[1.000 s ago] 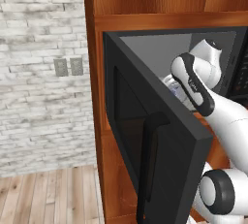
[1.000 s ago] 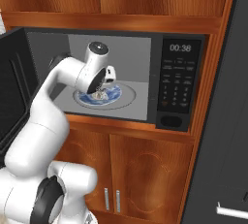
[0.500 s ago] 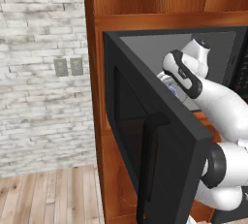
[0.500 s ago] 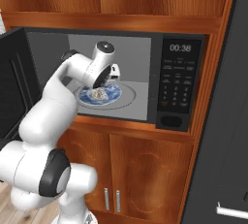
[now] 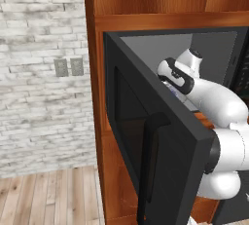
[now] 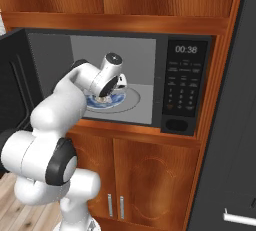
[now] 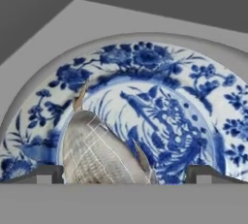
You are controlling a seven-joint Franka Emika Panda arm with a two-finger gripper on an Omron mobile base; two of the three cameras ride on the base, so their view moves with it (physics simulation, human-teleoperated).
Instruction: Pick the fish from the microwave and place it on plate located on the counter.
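Step in hand: reaching for the pick. Microwave (image 6: 190,85) door (image 5: 160,156) hangs wide open at left, arm reaches past it into the cavity. Gripper (image 7: 123,177) hovers over the fish (image 7: 99,155), fingers spread wide, nothing held. Fish lies on the blue-patterned dish (image 7: 193,102), left of centre. Next: descend, straddle the fish, close. Watch the dish rim, cavity walls, door edge on withdrawal.

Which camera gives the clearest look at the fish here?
The hand view: the fish lies large on the blue-patterned dish, between the open gripper's tips. In the right base view the arm covers most of it; in the left, the door does.
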